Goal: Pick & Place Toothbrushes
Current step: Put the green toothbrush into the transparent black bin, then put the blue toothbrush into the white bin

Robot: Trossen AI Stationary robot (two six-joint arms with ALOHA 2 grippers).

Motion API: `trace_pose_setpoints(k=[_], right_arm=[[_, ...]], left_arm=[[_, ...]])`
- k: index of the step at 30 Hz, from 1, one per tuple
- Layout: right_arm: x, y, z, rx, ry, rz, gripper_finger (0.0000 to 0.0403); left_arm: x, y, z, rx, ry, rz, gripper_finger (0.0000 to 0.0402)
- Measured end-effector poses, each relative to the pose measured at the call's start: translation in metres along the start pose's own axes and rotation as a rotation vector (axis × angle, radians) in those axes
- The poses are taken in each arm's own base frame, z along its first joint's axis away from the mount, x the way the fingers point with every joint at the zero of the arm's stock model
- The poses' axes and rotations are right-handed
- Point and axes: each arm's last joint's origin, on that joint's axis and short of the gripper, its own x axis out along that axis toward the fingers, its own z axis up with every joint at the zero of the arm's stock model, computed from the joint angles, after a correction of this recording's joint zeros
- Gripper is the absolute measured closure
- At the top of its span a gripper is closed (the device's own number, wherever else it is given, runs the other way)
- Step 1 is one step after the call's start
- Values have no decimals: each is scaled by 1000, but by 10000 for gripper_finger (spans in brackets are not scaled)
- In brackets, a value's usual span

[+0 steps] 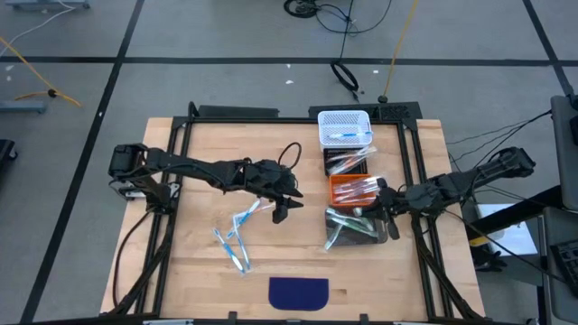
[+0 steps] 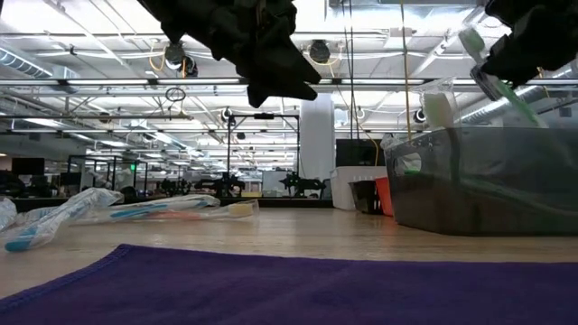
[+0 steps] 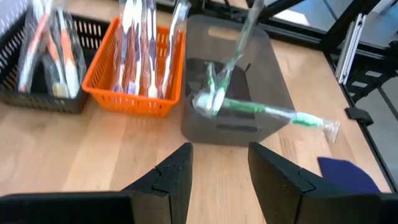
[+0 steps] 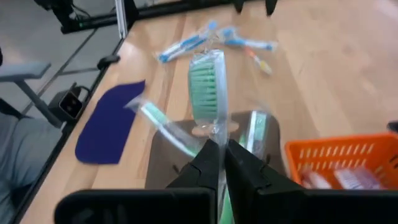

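Several toothbrushes (image 1: pixel 237 236) in clear wrappers lie loose on the wooden table, left of the bins. My left gripper (image 1: pixel 282 208) hovers above the table between them and the bins, open (image 3: pixel 221 180) and with nothing between its fingers. My right gripper (image 1: pixel 386 215) is over the grey bin (image 1: pixel 354 226), shut on a green toothbrush (image 4: pixel 205 87) in its wrapper. Another green toothbrush (image 3: pixel 273 113) rests across the grey bin's rim, one end sticking out. My right gripper pinches the green toothbrush's handle just behind the brush head (image 4: pixel 215 134) between its two shut fingers. The fingers slant down from the table's right side and lie along the toothbrush. It is tilted, head end (image 3: pixel 212 98) higher, over the grey bin's opening.
The bins stand in a row on the right: a white basket (image 1: pixel 344 126) at the far edge, a black bin (image 1: pixel 348 162), an orange basket (image 1: pixel 354 190) with toothbrushes, then the grey bin. A dark blue cloth (image 1: pixel 299 292) lies at the near edge.
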Motion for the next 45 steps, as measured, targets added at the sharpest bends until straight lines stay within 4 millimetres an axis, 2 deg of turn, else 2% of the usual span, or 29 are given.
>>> trace_pose_setpoints(k=[11,24,32,38,45], right_arm=[[14,6,-9,26,111,10,396],[26,7,-11,52,149,-9,296],[26,9,-6,44,97,14,244],[27,11,-1,42,46,32,237],[26,14,7,15,-39,63,242]], left_arm=[[-1,2,-10,-42,106,23,245],[-1,3,-15,-75,156,37,245],[-2,4,-19,-79,192,58,245],[-4,8,-27,-104,277,106,245],[-12,15,-43,-245,443,183,245]])
